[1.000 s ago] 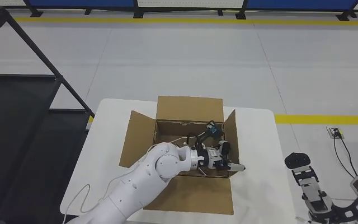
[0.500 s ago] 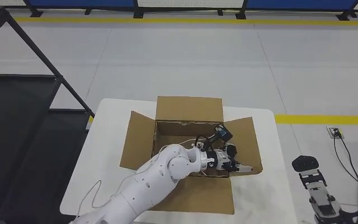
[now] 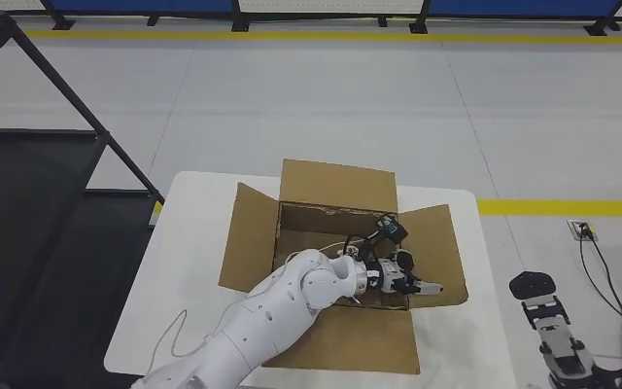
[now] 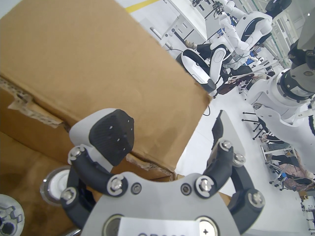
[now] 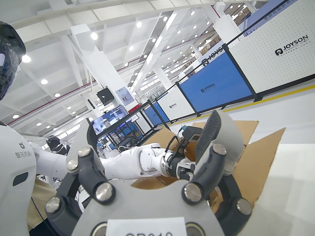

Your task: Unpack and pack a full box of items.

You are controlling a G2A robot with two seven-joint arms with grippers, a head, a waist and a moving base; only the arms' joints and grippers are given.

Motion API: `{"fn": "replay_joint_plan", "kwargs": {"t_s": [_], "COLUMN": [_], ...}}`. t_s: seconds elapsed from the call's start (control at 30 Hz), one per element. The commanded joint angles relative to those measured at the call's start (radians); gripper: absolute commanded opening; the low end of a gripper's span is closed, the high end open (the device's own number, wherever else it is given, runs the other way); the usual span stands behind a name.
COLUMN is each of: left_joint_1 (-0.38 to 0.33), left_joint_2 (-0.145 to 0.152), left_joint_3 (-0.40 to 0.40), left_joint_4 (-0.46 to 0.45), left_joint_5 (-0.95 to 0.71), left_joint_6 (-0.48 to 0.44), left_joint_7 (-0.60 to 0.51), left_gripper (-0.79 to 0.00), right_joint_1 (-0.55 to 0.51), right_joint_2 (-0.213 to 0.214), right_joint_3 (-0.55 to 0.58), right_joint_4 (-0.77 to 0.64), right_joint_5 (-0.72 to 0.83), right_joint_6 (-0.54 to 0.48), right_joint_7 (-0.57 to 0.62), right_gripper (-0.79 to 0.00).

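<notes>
Change: right flap (image 3: pixel 439 255) of the cardboard box (image 3: pixel 338 181) goes from upright to splayed outward over the last second. The whole box sits slightly farther right and is turned a little. The left gripper (image 4: pixel 167 124) has travelled right with the flap, and the right gripper (image 5: pixel 150 121) has stayed about where it was, off the table's right side.
Left gripper: jaws apart, gripping nothing. It sits at the box's right wall, where the flap hinges, with one black ribbed pad (image 4: pixel 113 133) against the flap's inner face and the other finger beyond the flap's edge.
Left arm: reaches from the near side across the near flap (image 3: pixel 345 340) into the box.
Right gripper: jaws apart, nothing between them. It hangs well apart from the box, beyond the table's right edge.
Cardboard box: open at mid-table, all four flaps folded out.
Box contents: round items low in the left wrist view, kind cannot be told.
Table (image 3: pixel 190 253): white, box resting on it.
</notes>
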Motion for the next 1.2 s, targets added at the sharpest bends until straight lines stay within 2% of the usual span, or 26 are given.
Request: {"fn": "replay_joint_plan", "kwargs": {"t_s": [0.0,0.2,0.37,0.5,0.6,0.77,0.9,0.97,1.07,1.17], "left_joint_1": [-0.005,-0.01,-0.003,0.01,0.036,0.137,0.267,0.361,0.476,0.57], "left_joint_2": [-0.007,-0.011,-0.006,0.012,0.039,0.111,0.17,0.202,0.233,0.254], "left_joint_3": [-0.003,-0.026,-0.054,-0.094,-0.15,-0.306,-0.457,-0.552,-0.655,-0.734], "left_joint_4": [0.013,0.039,0.029,-0.006,-0.055,-0.207,-0.394,-0.53,-0.68,-0.783], "left_joint_5": [0.0,0.008,0.021,0.05,0.074,0.133,0.171,0.19,0.199,0.2], "left_joint_6": [-0.006,-0.029,-0.041,-0.06,-0.079,-0.095,-0.087,-0.074,-0.061,-0.062], "left_joint_7": [0.0,0.0,0.0,0.01,0.027,0.042,0.015,-0.019,-0.057,-0.083], "left_gripper": [0.0,0.0,0.0,0.0,0.0,0.0,0.0,0.0,0.0,0.0], "right_joint_1": [-0.002,0.005,0.026,0.054,0.083,0.151,0.192,0.215,0.247,0.278], "right_joint_2": [0.001,0.003,0.01,0.016,0.02,0.027,0.031,0.033,0.035,0.035], "right_joint_3": [0.001,-0.014,-0.046,-0.077,-0.1,-0.122,-0.134,-0.148,-0.169,-0.188], "right_joint_4": [0.0,0.004,-0.001,-0.022,-0.035,-0.032,-0.022,-0.013,0.007,0.037], "right_joint_5": [0.001,-0.001,-0.001,-0.005,-0.013,-0.05,-0.089,-0.125,-0.187,-0.287], "right_joint_6": [0.0,0.0,0.017,0.043,0.078,0.169,0.236,0.273,0.322,0.384], "right_joint_7": [-0.003,0.003,0.055,0.104,0.134,0.174,0.191,0.211,0.224,0.21], "right_gripper": [0.0,0.0,0.0,0.0,0.0,0.0,0.0,0.0,0.0,0.0]}}
